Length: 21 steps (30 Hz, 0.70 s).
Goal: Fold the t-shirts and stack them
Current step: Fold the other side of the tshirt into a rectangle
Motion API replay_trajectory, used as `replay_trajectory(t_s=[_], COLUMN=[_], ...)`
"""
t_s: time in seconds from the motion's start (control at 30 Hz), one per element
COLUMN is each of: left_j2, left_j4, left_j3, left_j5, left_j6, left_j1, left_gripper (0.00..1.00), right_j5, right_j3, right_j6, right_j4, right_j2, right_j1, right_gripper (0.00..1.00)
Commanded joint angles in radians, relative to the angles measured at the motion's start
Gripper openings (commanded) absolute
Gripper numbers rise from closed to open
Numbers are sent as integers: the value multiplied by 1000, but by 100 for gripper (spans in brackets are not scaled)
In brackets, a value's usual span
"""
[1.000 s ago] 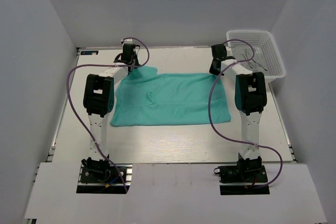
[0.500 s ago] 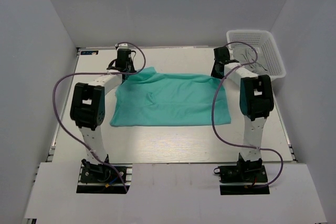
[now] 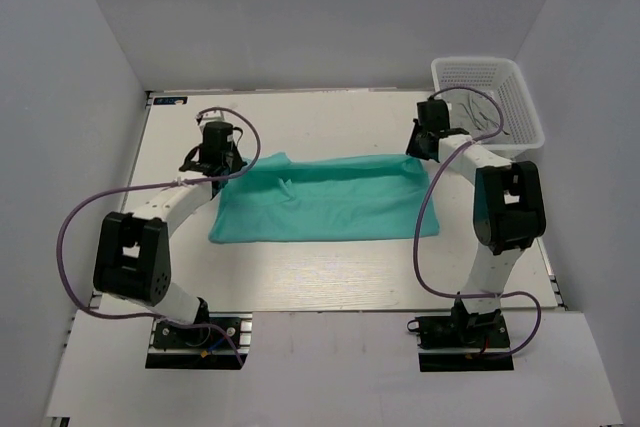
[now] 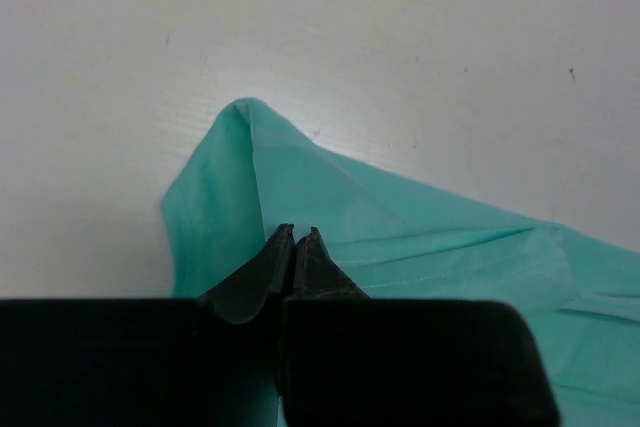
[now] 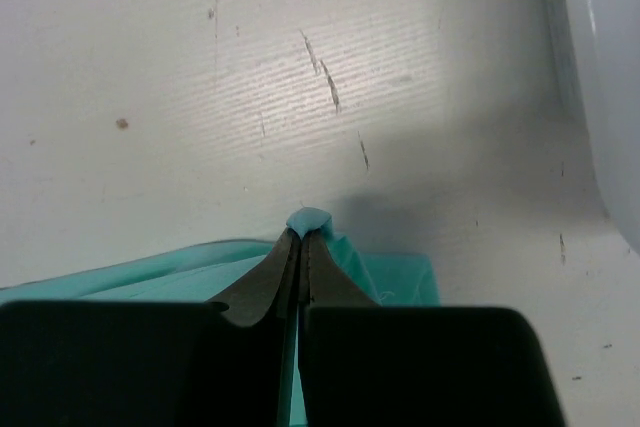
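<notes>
Pale, faintly scratched tabletop (image 3: 330, 267) is seen from above between grey walls, with a white mesh basket (image 3: 520, 107) at its far right corner and a small dark label (image 3: 170, 100) at the far left, too small to be read. A teal-green t-shirt (image 3: 320, 202) of thin, soft cloth is spread across the middle as a broad band, its far corners pinched by the left gripper (image 3: 228, 161) and the right gripper (image 3: 421, 151). Compared with half a second ago, the far edge has been drawn toward the near side, so the band is narrower, and the left arm's elbow has been swung outward. From the left wrist, the dark fingers are seen pressed together on a peaked fold of hemmed cloth. From the right wrist, the fingers are likewise seen closed on a small teal tuft, with creased cloth spread to either side of them.
</notes>
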Motion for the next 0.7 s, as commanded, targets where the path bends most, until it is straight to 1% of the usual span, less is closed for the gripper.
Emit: replay_trajectory(t_s=[0.0, 0.03, 0.1, 0.17, 0.27, 0.33, 0.4, 0.43, 0.47, 0.5, 0.53, 0.57, 0.6, 0.63, 0.67], left_j2=[-135, -176, -207, -230, -241, -241, -241, -230, -219, -209, -183, -166, -151, -137, -127], left_j4=[-28, -16, -6, 3, 15, 15, -75, -103, -179, -221, -259, -299, -387, -429, -466], left_j3=[-91, -116, -185, -242, -316, -340, -340, -340, -321, -311, -290, -276, -258, -217, -193], left_j5=[-31, -31, -31, 1, 45, 46, 30, 15, 3, -25, -37, -49, -75, -95, -114], left_j6=[-57, -57, -85, -105, -160, -206, -250, -278, -298, -316, -338, -350, -362, -384, -393], left_j1=[-7, -7, -7, -7, -7, -7, -7, -7, -7, -7, -7, -7, -7, -7, -7], left_gripper=[0, 0, 0, 0, 0, 0, 0, 3, 11, 18, 45, 61, 73, 96, 98], right_j5=[-15, -24, -19, -21, -15, -2, 13, 24, 34, 39, 66, 73, 93, 102, 110], right_j3=[-40, -65, -82, -128, -189, -220, -255, -264, -273, -275, -278, -284, -300, -310, -320], right_j6=[3, 3, 6, 14, 20, 29, 42, 57, 65, 75, 97, 100, 105, 111, 115], right_j4=[49, 49, 52, 62, 82, 77, 86, 80, 74, 60, 19, 13, 5, -3, -6], right_j2=[-67, -89, -104, -138, -165, -175, -172, -172, -162, -161, -162, -181, -190, -220, -259], right_j1=[6, 0, 1, 3, 6, 1, 1, 3, 0, 3, 4, 4, 6, 0, 1], right_gripper=[0, 0, 0, 0, 0, 0, 0, 0, 5, 9, 17, 26, 45, 55, 63])
